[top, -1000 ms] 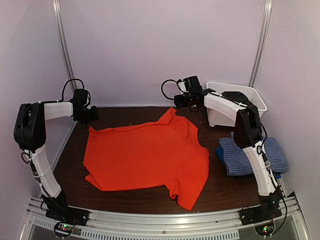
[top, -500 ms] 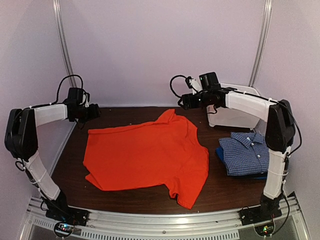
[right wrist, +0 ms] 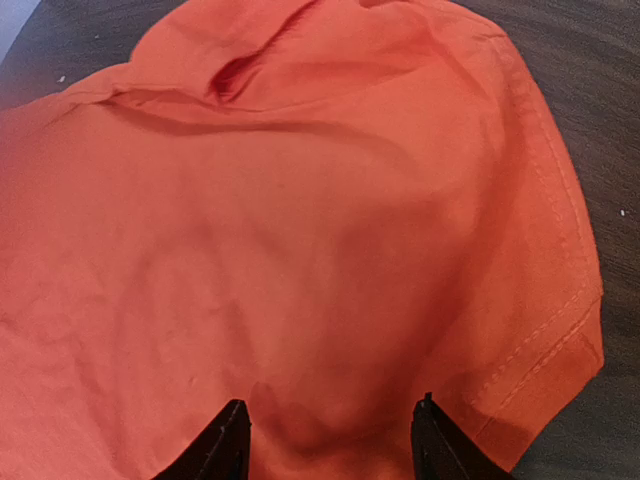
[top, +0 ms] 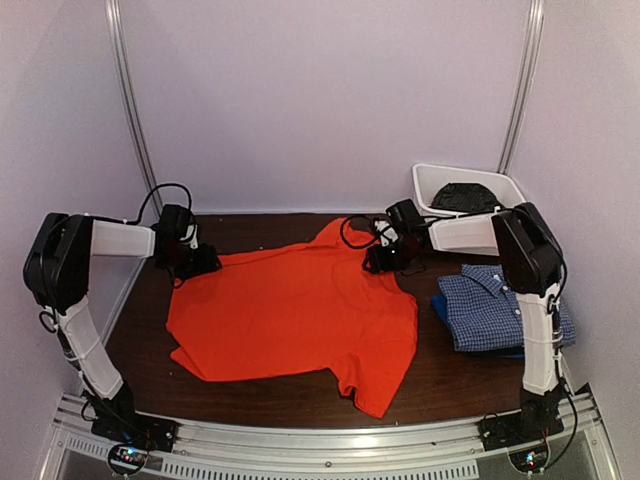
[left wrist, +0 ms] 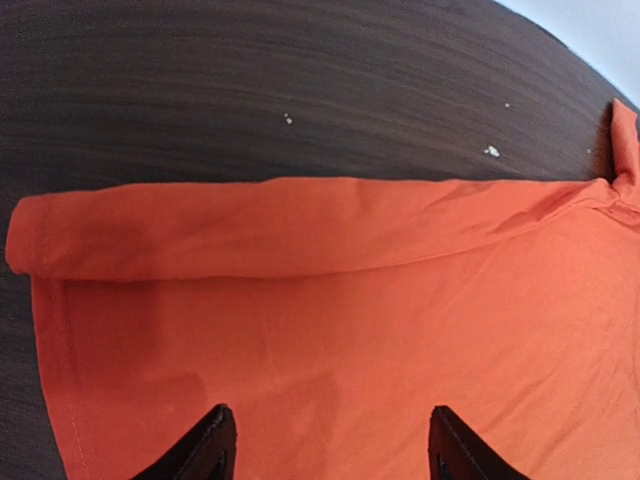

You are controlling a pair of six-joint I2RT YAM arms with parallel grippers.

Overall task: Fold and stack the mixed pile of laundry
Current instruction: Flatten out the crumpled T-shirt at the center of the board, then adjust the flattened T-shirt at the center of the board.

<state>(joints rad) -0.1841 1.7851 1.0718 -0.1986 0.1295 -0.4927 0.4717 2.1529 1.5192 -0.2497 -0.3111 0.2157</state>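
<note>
A bright orange T-shirt (top: 295, 315) lies spread flat on the dark table. My left gripper (top: 193, 265) is open and low over the shirt's far left corner; in the left wrist view its tips (left wrist: 330, 445) straddle orange cloth (left wrist: 330, 300) below a folded hem. My right gripper (top: 380, 258) is open and low over the far right sleeve; in the right wrist view its tips (right wrist: 330, 440) straddle orange cloth (right wrist: 320, 230). A folded blue-and-white check shirt (top: 500, 305) lies at the right on a blue piece. A black piece (top: 465, 197) lies in the tub.
A white plastic tub (top: 430, 182) stands at the back right corner. Pale walls close the back and sides. Bare dark table (top: 270, 225) shows behind the shirt and along the left edge.
Both arms have come down from above the table's back edge onto the orange shirt's far corners. The right arm still crosses over part of the check shirt and the tub.
</note>
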